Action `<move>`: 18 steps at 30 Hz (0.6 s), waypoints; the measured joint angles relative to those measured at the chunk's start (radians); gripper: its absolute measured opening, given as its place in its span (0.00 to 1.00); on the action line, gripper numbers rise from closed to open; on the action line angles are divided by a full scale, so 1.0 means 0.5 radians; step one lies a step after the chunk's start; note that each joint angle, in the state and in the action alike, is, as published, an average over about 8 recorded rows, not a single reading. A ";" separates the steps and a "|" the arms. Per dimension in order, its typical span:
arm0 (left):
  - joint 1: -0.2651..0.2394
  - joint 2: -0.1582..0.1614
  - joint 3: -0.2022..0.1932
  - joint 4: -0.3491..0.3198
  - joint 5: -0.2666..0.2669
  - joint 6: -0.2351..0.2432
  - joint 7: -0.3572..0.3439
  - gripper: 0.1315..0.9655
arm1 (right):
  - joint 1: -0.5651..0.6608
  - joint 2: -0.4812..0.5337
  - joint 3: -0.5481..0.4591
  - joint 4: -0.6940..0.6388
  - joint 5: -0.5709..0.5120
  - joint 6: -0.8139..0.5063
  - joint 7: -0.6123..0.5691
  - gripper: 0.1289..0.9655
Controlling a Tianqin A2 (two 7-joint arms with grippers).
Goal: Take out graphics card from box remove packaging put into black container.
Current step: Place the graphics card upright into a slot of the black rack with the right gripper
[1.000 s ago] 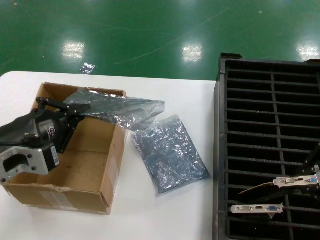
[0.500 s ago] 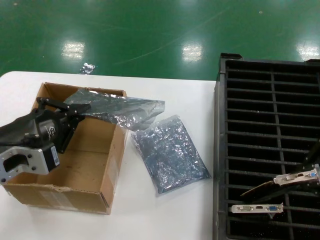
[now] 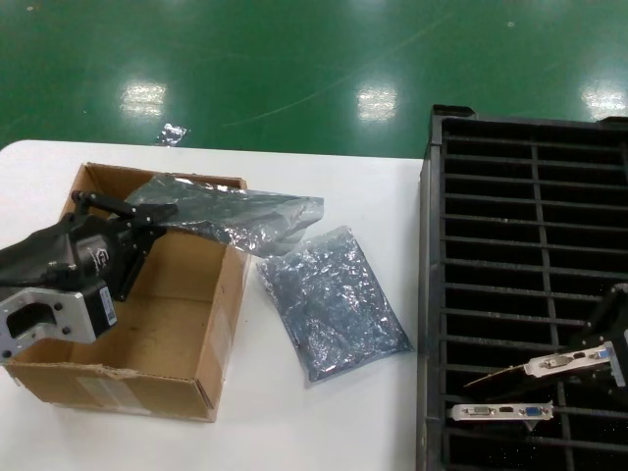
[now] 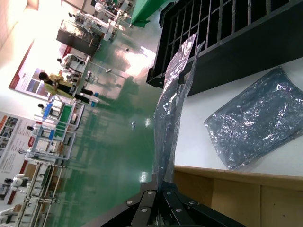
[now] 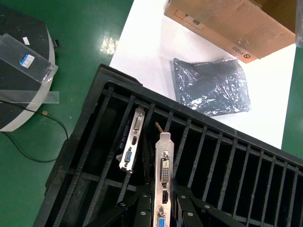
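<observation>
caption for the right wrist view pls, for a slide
Right gripper lowers a graphics card into the black container beside another card.

Brown cardboard box (image 3: 167, 339) sits lower left in the head view, open top, ragged front rim. One crinkly silver-grey bag (image 3: 231, 211) stretches from over the box out past its right wall; a second like bag (image 3: 334, 299) lies flat on the white table, mid-frame. The black slotted container (image 3: 510, 245) fills the right side. One graphics card (image 3: 500, 412) stands in a slot at lower right, another card (image 3: 564, 365) tilts just above it.
</observation>
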 joint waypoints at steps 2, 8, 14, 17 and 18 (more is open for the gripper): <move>0.000 0.000 0.000 0.000 0.000 0.000 0.000 0.01 | -0.001 -0.004 -0.005 0.003 0.000 0.000 0.001 0.07; 0.000 0.000 0.000 0.000 0.000 0.000 0.000 0.01 | -0.003 -0.012 -0.012 0.006 0.000 0.000 -0.003 0.07; 0.000 0.000 0.000 0.000 0.000 0.000 0.000 0.01 | -0.001 -0.012 -0.009 0.012 0.011 0.000 -0.015 0.08; 0.000 0.000 0.000 0.000 0.000 0.000 0.000 0.01 | 0.003 -0.011 -0.005 0.019 0.023 0.000 -0.021 0.11; 0.000 0.000 0.000 0.000 0.000 0.000 0.000 0.01 | 0.004 -0.010 -0.003 0.022 0.027 0.000 -0.022 0.12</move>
